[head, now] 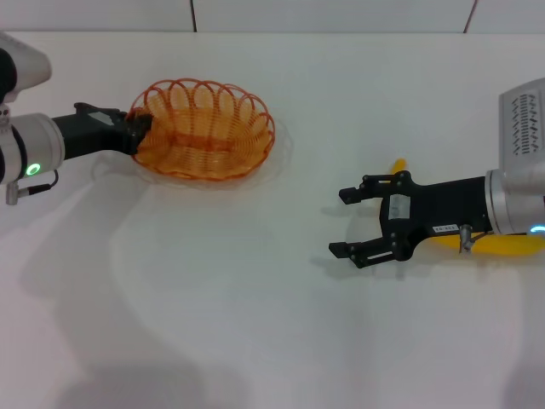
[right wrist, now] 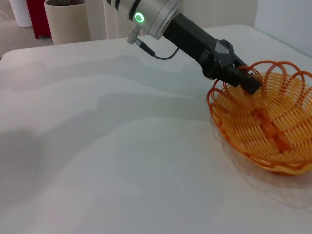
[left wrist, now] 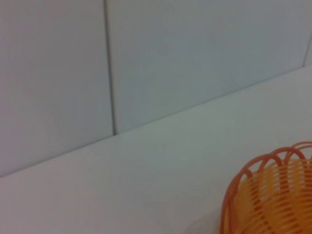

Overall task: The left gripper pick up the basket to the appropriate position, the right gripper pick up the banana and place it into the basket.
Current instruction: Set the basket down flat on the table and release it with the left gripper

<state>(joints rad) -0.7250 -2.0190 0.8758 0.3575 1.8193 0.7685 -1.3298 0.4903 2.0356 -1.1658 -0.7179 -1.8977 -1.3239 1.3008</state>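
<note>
Where the white table (head: 255, 324) meets the panelled wall (left wrist: 195, 58), the basket (head: 204, 128) sits at the far left of the work area: orange wicker, oval, looped rim, nothing inside it. Left gripper (head: 143, 128): black claw on a black forearm reaching in from the left, closed on the basket's left rim; the right wrist view shows its fingers (right wrist: 246, 80) pinching a rim loop, one inside and one outside the wall. Whether the basket is lifted or resting cannot be told. Right gripper (head: 347, 223): black claw with white text strip on a silver-white wrist, entering from the right, fingers spread wide and holding nothing, pointing left toward the basket but well apart from it. Banana (head: 502, 247): bright yellow, lying on the table at the right side, mostly hidden beneath the right gripper's body, its stem end showing beyond the claw and its other end near the wrist.
</note>
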